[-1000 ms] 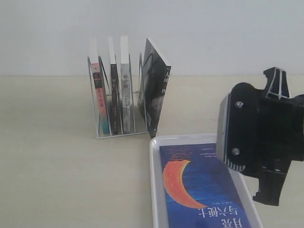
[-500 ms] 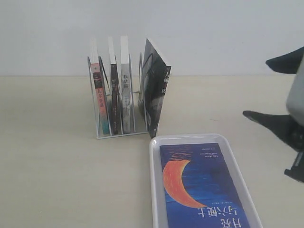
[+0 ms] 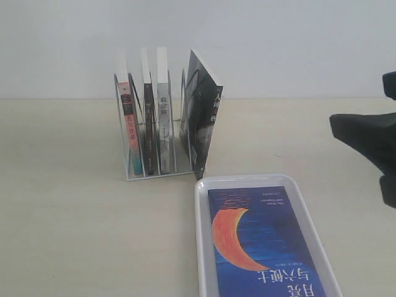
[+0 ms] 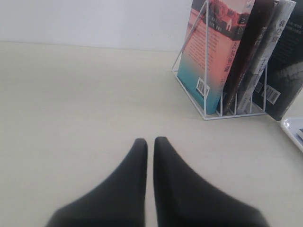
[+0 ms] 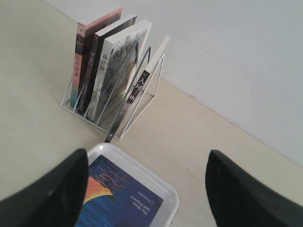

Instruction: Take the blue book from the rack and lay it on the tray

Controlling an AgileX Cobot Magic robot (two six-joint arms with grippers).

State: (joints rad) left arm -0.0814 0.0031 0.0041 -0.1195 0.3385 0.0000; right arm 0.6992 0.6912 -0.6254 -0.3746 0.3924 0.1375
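Blue book [image 3: 263, 241] clear of right fingers [image 3: 365, 139]

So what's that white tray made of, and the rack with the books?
The tray looks like glossy white plastic: smooth, rounded rim, though it could be enamel. The rack seems thin white-coated metal wire, bent into triangles.

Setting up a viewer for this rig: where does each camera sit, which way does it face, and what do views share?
Exterior view: raised before the table, facing the wall; sees the rack and the tray holding the blue book; right fingers at its right edge.
Left wrist view: low over the table, facing the rack; left fingers shut in front.
Right wrist view: high, looking down at rack, tray and book between the spread right fingers.
Shared: all three show the rack.
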